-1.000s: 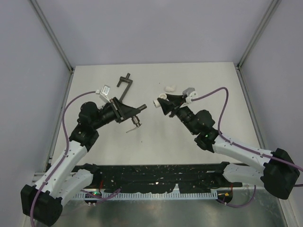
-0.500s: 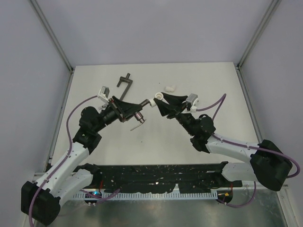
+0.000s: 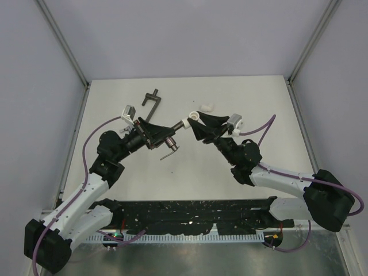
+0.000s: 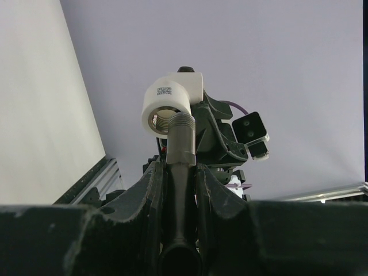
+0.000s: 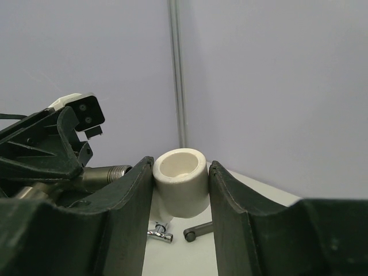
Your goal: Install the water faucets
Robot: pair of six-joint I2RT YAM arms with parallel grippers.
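One joint lined up for threading, the other not begun.
The left jaws pinch the dark grey-bronze faucet point(image 4: 181, 146), with its threaded end at the mouth of the white elbow fitting point(image 5: 180, 183) clamped in the right jaws. Whether the threads have caught I cannot tell. The bent dark grey faucet point(image 5: 159, 232) lies loose on the tabletop point(image 3: 259, 98), and a spare elbow point(image 3: 205, 106) sits farther back, so most work remains.

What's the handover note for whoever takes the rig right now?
Left gripper: shut on the dark faucet.
Right gripper: shut on a white elbow fitting.
Done: faucet's threaded end at the elbow's port, threads exposed, not screwed home.
Left: screw it in, then fit the bent dark grey faucet, lying on the table; second white elbow there too.
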